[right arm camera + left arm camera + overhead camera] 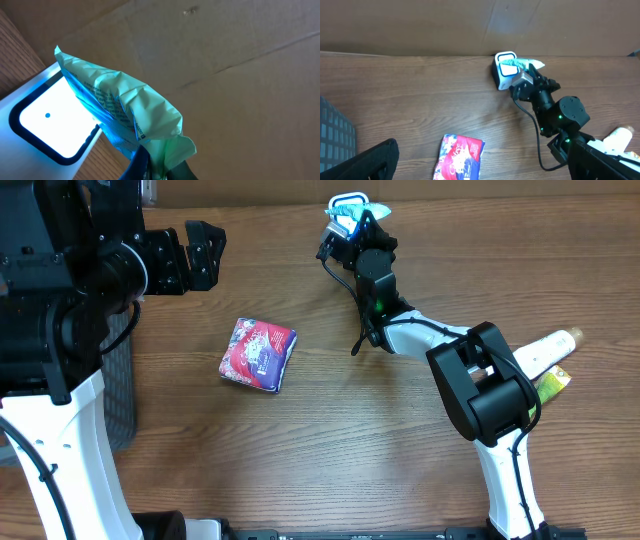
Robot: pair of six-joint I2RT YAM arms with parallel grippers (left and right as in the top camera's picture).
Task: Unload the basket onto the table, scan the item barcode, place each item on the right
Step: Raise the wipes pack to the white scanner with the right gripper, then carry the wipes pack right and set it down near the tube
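Free wood on the table [330, 450] from the red packet [258, 353] across to the right arm [420, 332] and along the front edge. Back centre blocked: scanner [505, 67] against the cardboard wall [445, 25], right gripper [157, 167] holding a green pouch [130, 110] over it. Grey crate [122, 395] closes the left side; white bottle [548, 350] lies by the right edge.

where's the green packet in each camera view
Overhead: green packet at top centre, at the far table edge.
Left wrist: green packet upper middle, just right of the lit window.
Right wrist: green packet fills the centre, crumpled, reaching the bottom edge.
Shared landmark: the white scanner with its glowing window, next to the packet in all three.
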